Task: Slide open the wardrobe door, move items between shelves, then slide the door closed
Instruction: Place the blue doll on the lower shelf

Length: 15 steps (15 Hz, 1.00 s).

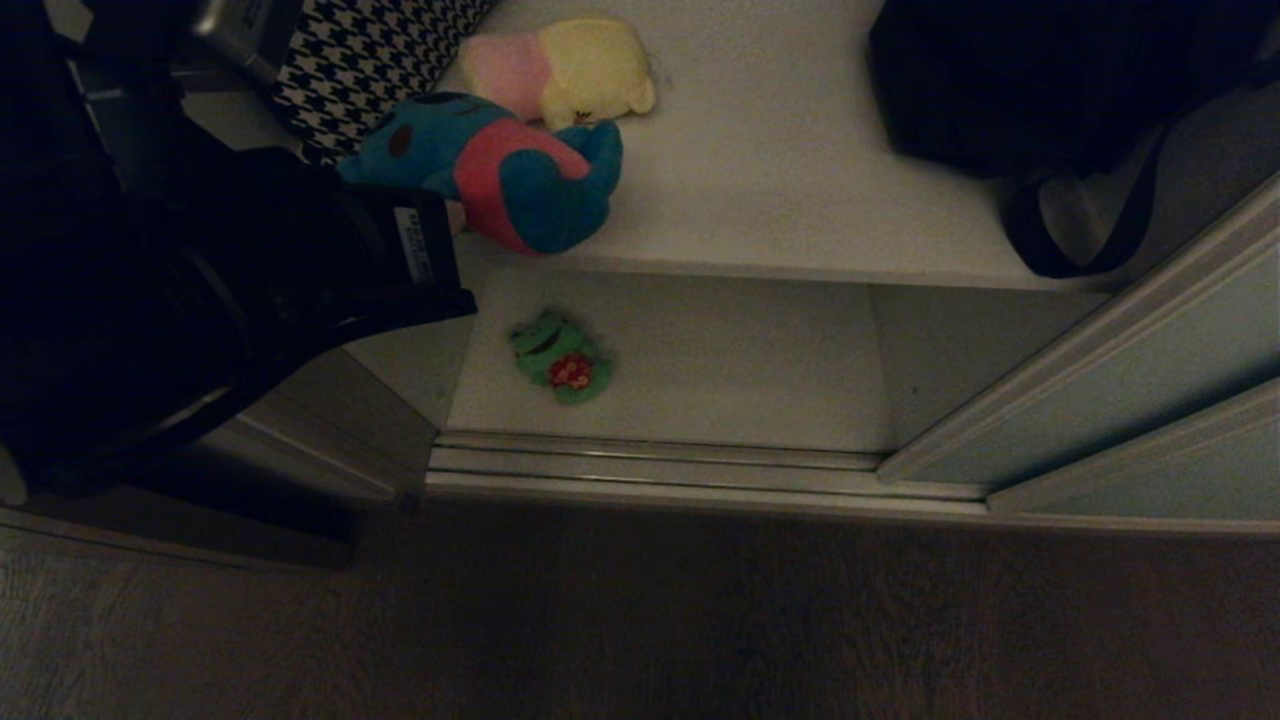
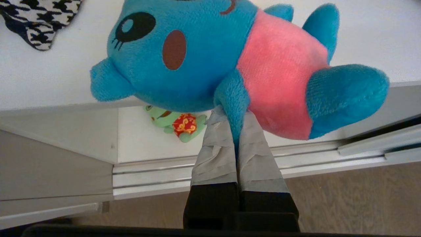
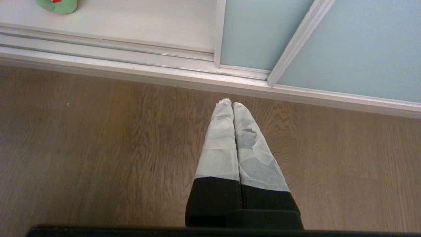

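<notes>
Beside blue toy [image 1: 500, 170]: houndstooth cloth [image 1: 360, 60]

bulky glossy black left arm housing [image 1: 200, 290] with small white printed label | left gripper [image 2: 234, 131]: black blocky base, two tapering fingers [image 2: 215, 148] wrapped in creased grey tape | right gripper [image 3: 230, 108]: same black base, pale grey tape, torn patch on one finger

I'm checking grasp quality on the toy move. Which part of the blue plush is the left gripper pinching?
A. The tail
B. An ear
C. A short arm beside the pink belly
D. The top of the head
C: in the left wrist view the left gripper is shut on a small blue limb of the blue plush, next to its pink belly.
</notes>
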Tool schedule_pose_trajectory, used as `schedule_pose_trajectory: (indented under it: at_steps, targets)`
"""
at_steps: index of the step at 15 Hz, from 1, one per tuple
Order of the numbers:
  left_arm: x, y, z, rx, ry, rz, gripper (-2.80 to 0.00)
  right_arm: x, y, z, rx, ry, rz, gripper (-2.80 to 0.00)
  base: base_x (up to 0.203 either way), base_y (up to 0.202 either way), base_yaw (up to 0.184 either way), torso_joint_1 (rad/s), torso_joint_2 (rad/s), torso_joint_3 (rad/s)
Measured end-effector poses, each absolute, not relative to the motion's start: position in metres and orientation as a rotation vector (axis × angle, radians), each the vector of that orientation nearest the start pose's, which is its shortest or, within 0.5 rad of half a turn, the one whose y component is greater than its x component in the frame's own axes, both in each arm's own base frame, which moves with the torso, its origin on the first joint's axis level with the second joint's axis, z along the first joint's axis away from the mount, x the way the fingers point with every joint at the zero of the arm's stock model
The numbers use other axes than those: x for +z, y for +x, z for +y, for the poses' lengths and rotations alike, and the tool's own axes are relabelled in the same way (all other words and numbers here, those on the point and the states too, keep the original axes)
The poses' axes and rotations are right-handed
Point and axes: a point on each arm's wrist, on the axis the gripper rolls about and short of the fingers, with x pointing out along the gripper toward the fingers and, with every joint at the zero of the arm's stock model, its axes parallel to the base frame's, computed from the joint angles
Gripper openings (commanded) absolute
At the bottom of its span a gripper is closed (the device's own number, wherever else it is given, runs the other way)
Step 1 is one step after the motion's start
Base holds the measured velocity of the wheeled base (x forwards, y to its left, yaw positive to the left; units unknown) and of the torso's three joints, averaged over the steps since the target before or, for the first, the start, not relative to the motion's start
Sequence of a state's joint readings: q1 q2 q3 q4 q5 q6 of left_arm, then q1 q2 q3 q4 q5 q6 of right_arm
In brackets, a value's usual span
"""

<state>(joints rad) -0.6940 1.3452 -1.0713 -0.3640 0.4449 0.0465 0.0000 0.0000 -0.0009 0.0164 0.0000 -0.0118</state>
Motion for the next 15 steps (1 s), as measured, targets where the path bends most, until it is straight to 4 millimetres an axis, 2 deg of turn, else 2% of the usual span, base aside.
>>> schedule_pose_trajectory:
  at_steps: [5,13,15]
  targets:
    - [0.3303,0.1696,-0.1295,-0.248,-0.012,-0.093,-2.80,0.0740,-0.0229,0.0000,0.000,-0.012,0.016,-2.80,0.000,0.000,0.000,0.000,0.00,0.000]
    - [0.3308,0.1698,-0.1307,-0.267,-0.011,-0.098,-2.80,0.0739,-0.0228,0.0000,0.000,-0.013,0.016,-2.80,0.000,0.000,0.000,0.000,0.00,0.000]
    - [0.3301,0.1705,-0.1312,-0.267,-0.010,-0.096,-2.80,0.0738,-0.0228,0.0000,0.000,-0.012,0.017,-2.80,-0.122,0.000,0.003,0.007,0.00,0.000]
